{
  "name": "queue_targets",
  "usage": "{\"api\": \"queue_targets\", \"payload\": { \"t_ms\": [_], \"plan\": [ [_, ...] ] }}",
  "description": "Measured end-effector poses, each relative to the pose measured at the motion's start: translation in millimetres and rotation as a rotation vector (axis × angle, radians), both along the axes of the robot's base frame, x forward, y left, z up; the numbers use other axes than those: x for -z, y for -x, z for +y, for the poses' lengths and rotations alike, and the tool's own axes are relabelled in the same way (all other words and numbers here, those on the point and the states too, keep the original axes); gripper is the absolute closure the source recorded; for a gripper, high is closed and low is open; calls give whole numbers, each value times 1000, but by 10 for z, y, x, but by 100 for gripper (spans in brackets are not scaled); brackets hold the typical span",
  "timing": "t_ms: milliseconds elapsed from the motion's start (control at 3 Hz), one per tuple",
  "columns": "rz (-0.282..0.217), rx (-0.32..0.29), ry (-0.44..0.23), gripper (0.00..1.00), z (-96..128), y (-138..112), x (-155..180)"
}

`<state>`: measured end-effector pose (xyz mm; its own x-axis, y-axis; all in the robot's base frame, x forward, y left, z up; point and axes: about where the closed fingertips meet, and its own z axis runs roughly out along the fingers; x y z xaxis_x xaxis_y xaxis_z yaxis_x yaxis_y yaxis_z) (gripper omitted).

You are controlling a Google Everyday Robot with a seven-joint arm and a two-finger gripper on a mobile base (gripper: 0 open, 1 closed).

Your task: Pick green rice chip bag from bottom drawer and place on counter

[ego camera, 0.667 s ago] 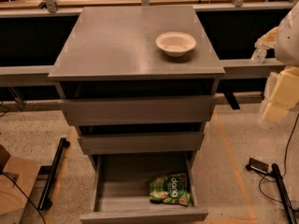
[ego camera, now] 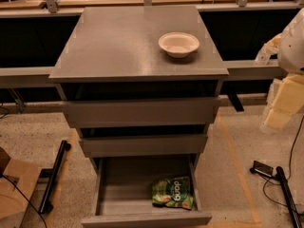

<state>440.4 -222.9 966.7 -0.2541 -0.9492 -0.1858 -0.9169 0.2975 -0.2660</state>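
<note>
Claw [ego camera: 284,101] at right edge, beside counter [ego camera: 118,51], openness cannot tell | green rice chip bag [ego camera: 173,192] in open bottom drawer [ego camera: 142,219]

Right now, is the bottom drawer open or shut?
Open: the bottom drawer is pulled out, with the green rice chip bag lying inside at front right. The gripper is at the right edge, away from it.

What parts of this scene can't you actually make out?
Camera view:
- the gripper, at the right edge beside the counter: cut off by the frame.
- upper drawers: insides dark, hidden under the counter.
- green rice chip bag in the bottom drawer: fine print too small to read.
</note>
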Motion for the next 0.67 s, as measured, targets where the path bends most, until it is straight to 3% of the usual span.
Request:
{"api": "queue_targets", "payload": {
  "t_ms": [333, 667],
  "plan": [
    [15, 93, 20, 0, -250, -55, 301],
    [80, 156, -1, 0, -414, -101, 528]
  ]
}}
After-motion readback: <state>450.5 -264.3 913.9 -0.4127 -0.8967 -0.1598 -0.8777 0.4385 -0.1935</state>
